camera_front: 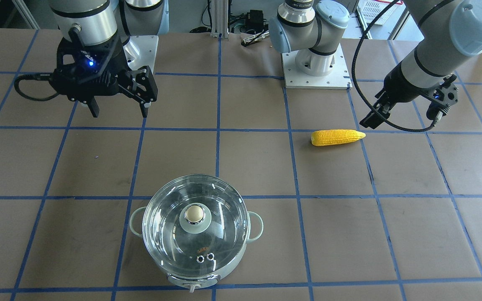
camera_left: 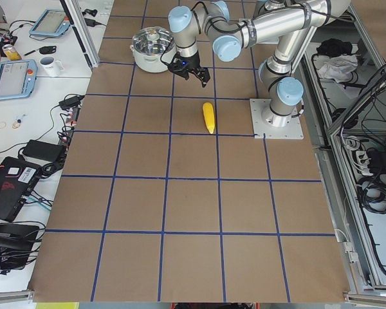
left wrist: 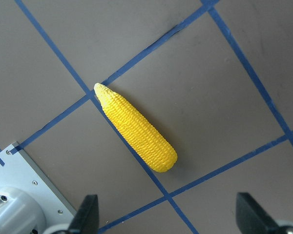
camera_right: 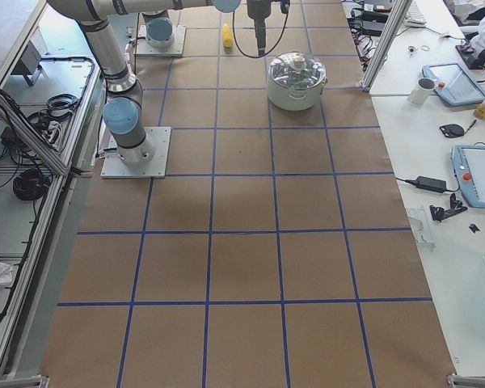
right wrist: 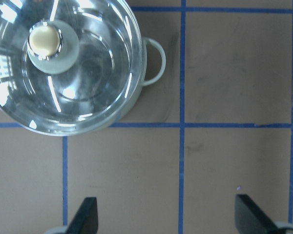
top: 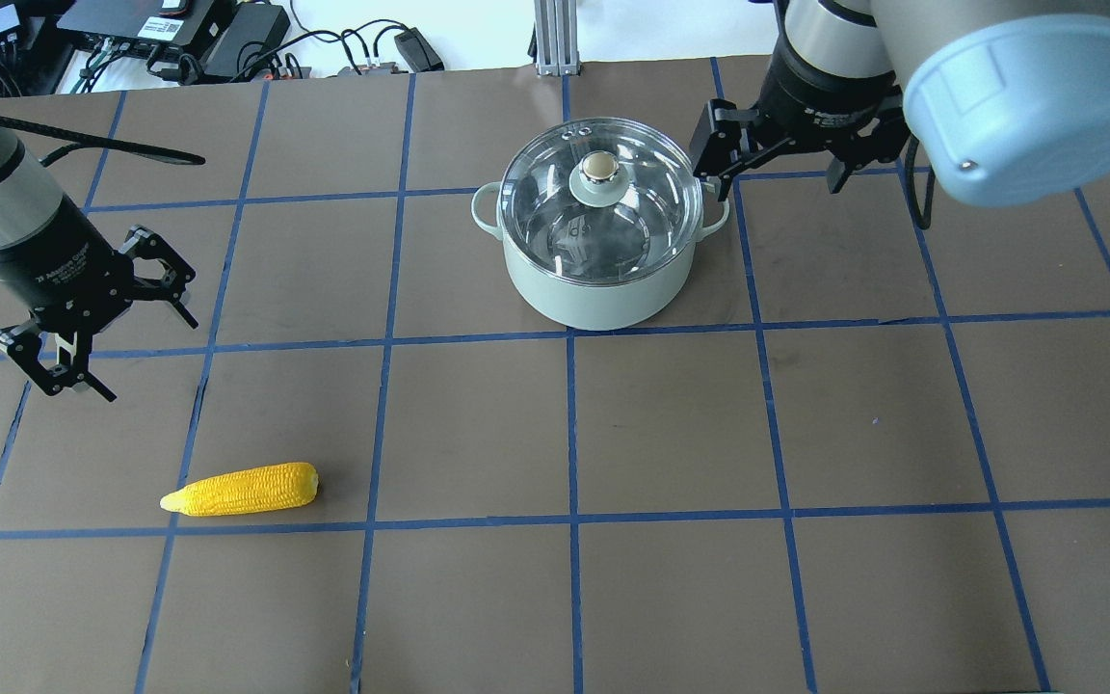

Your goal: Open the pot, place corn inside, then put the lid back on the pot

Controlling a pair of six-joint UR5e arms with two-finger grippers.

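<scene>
While the corn lies flat on the brown-paper worktop, near the left hand but apart from it, the pot stands just beside the right hand with the lid on. The corn is yellow, knobbly and tapered; the lid is clear domed glass with a beige knob; the pot is pale mint. Both hands hover above the worktop, spread wide and holding nothing
</scene>
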